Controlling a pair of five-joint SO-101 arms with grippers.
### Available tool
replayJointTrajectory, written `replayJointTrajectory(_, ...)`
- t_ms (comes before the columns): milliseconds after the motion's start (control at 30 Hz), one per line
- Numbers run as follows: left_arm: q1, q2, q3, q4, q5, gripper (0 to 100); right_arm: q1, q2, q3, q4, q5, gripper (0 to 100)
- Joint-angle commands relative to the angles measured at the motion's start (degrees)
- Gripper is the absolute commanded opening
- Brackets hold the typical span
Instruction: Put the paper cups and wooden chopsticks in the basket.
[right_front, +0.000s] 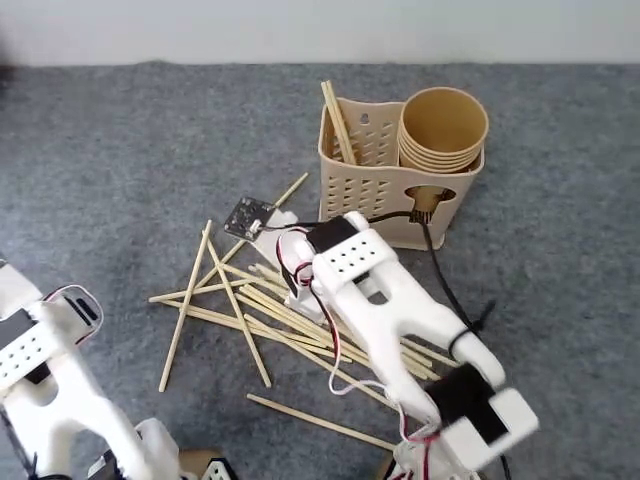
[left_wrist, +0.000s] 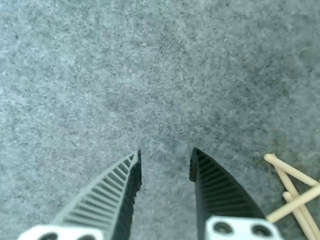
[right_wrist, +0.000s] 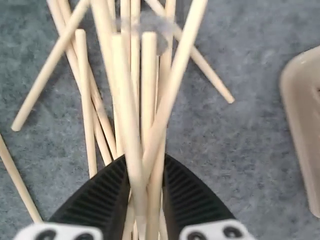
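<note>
**Fingers pinched on chopsticks; other pair spread over bare carpet**

Clamped from both sides on a bundle of wooden chopsticks (right_wrist: 135, 100) by the dark ribbed fingers (right_wrist: 107, 195) of the right gripper (right_wrist: 144, 162). Fanned out beyond the fingertips, crossing one another over the grey carpet (right_front: 120, 150). Seen in the high view at the middle of the frame, at the right-hand end of the scattered pile (right_front: 230, 300), with one stray stick (right_front: 320, 422) lying apart toward the bottom edge.

Held apart with nothing between them: the fingers (left_wrist: 120, 190) of the left gripper (left_wrist: 165, 157), above bare carpet, with a few chopstick ends (left_wrist: 295, 192) at the lower right of the left wrist view. Parked in the lower left corner of the high view, clear of the pile's left edge.

Standing in the upper right of the high view: the basket (right_front: 370, 190), with nested paper cups (right_front: 440, 130) in its right compartment and a few upright sticks (right_front: 338, 125) leaning in its left one. Close behind the right arm's wrist, with the basket's front wall just beyond it. In the right wrist view, the basket's rounded edge at the right border, parted from the bundle by a strip of carpet.

Wide open carpet across the upper left of the high view and along the right edge beside the basket.
</note>
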Motion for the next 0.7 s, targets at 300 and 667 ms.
replayJointTrajectory(300,0.35,-0.35,-0.31,-1.05,0.35,16,-0.66,5.41,-3.60,-1.98,0.18,10.2)
replayJointTrajectory(667,0.35,-0.35,-0.31,-1.05,0.35,16,-0.66,5.32,-3.87,-1.98,0.53,1.1)
